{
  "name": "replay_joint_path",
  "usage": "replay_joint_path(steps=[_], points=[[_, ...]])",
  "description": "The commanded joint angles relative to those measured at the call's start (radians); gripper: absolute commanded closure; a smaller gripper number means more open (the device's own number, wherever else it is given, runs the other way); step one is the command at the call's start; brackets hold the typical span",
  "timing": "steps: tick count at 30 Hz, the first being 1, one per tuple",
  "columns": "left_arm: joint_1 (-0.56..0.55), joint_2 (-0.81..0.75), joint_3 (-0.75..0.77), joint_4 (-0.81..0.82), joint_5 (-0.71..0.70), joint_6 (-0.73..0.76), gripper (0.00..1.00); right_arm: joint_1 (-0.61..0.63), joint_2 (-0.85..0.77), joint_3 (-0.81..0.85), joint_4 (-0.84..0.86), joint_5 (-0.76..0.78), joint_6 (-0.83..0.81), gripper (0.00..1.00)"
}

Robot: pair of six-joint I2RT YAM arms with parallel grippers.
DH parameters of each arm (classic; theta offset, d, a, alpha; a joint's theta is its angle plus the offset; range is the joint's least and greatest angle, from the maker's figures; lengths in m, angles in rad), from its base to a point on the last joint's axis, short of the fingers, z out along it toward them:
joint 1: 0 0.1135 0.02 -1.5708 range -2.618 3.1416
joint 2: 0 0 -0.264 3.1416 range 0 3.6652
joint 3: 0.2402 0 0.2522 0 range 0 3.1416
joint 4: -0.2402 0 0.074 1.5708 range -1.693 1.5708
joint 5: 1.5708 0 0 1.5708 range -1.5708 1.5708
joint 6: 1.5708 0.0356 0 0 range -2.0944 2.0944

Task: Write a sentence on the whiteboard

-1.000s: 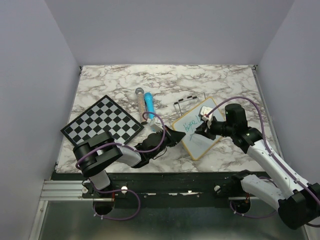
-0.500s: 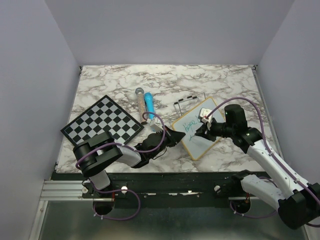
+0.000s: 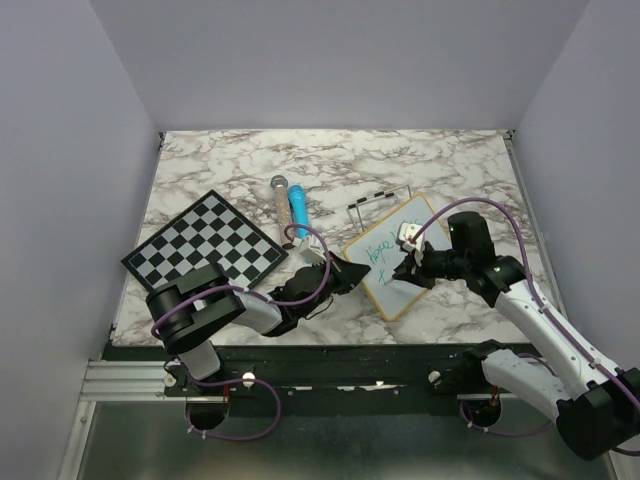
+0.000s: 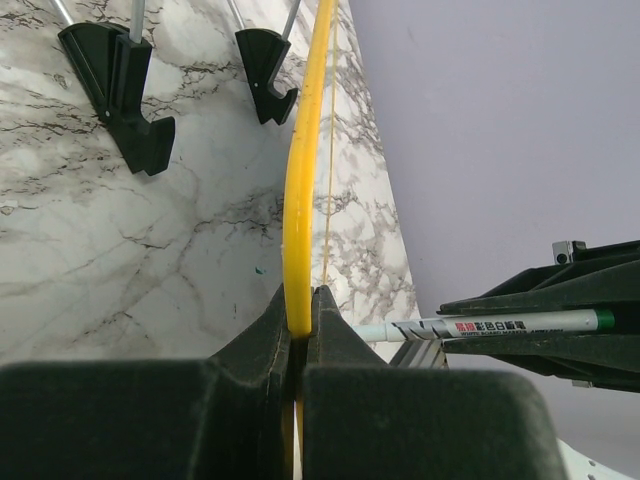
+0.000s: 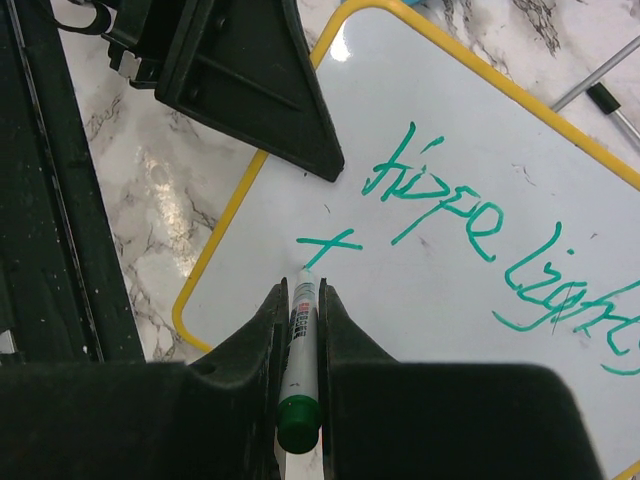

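- Whiteboard lies right of centre on your desk, its frame pinched in the closed left gripper.
- Right gripper clamps the green marker, tip beside a cross-stroke.
- Sentence reads "hope light…"; you're starting line two: form its next letter.

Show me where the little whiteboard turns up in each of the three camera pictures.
Top external: the whiteboard lies right of centre on the table, between the two arms.
Left wrist: the whiteboard shows edge-on, a yellow rim running up the middle.
Right wrist: the whiteboard fills the upper right, beyond the marker held by the right end effector.
Shared landmark: the left end effector, clamped on the board's frame in all three.
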Motion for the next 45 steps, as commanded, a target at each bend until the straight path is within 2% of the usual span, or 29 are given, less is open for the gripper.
replay_joint_path(steps=[1,13,19,27,45], points=[[-0.005,-0.020,0.003,0.070,-0.021,0.003,1.00,0.006,-0.002,0.003,-0.078,0.009,-0.020,0.99],[-0.005,-0.016,0.001,0.076,-0.020,0.003,1.00,0.006,-0.024,0.038,0.033,0.175,0.086,0.99],[-0.005,-0.019,-0.008,0.080,-0.021,0.006,1.00,0.004,-0.054,0.075,0.050,0.101,0.118,0.99],[-0.005,-0.013,-0.013,0.092,-0.015,0.007,1.00,-0.017,-0.063,0.032,0.069,0.102,0.125,0.99],[-0.005,0.003,-0.008,0.103,-0.006,0.006,1.00,-0.091,-0.030,0.037,0.046,0.000,0.129,1.00]])
